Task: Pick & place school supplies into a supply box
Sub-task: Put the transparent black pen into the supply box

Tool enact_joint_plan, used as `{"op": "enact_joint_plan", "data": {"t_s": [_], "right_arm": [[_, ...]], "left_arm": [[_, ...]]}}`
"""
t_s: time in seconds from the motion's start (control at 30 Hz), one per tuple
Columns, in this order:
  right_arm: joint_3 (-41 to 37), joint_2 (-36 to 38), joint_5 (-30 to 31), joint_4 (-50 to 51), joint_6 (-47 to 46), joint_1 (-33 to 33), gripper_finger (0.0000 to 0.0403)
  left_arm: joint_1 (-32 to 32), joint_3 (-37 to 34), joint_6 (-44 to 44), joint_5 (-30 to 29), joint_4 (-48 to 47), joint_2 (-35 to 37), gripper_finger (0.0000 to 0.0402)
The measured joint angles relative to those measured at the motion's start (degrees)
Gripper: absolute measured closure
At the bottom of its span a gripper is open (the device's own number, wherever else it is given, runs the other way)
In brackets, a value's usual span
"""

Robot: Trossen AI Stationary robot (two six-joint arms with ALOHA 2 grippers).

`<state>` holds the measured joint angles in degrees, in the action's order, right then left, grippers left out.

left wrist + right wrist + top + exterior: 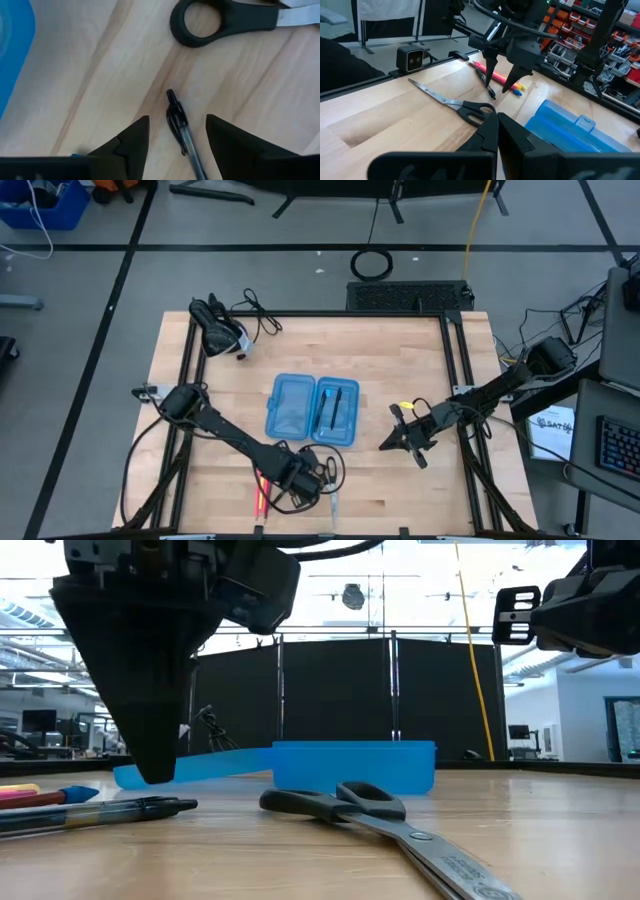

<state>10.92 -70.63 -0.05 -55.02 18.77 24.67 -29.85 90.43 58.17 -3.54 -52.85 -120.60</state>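
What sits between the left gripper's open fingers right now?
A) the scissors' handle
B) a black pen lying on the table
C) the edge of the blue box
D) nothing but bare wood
B: in the left wrist view the black pen lies on the table between the open fingers of the left gripper, with the scissors farther ahead and untouched.

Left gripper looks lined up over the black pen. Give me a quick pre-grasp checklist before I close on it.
1. Left gripper open: ok.
2. Black pen between its fingers: ok, roughly centred.
3. Fingers down at pen level: cannot tell; the low view shows them near the tabletop.
4. Scissors clear of the fingers: ok, apart from them.
5. Supply box open to receive: ok, pens already in one half.
6. Right gripper out of the way: ok, shut, beyond the box.
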Motion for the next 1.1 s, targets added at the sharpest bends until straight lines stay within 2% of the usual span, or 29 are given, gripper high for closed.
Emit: {"op": "enact_joint_plan", "data": {"t_s": [0.2, 0.43, 0.6, 0.8, 0.93, 1.1], "right_arm": [[0.00, 0.00, 0.00, 0.02, -0.05, 0.00, 0.0403], [0.00, 0.00, -0.02, 0.02, -0.05, 0.00, 0.0403], [0.00, 0.00, -0.02, 0.00, 0.00, 0.00, 0.0403], [0.00, 0.00, -0.02, -0.05, 0.09, 0.00, 0.0403], [0.00, 0.00, -0.02, -0.22, 0.13, 0.00, 0.0403], [0.00, 0.00, -0.02, -0.42, 0.13, 0.00, 0.0403]], "left_arm": [[0.00, -3.49, -0.22, 1.10, 2.80, 0.00, 0.0182], [0.04, -9.97, 2.31, 1.81, 10.98, 0.67, 0.0205], [0.07, -10.71, 4.65, 1.62, 11.45, 0.68, 0.0254], [0.37, -10.84, 7.62, 3.43, 11.76, 0.63, 0.0357], [0.11, -10.75, 8.88, 5.52, 15.46, 0.39, 0.0389], [0.21, -10.72, 9.38, 5.53, 18.05, 0.35, 0.0398]]}}
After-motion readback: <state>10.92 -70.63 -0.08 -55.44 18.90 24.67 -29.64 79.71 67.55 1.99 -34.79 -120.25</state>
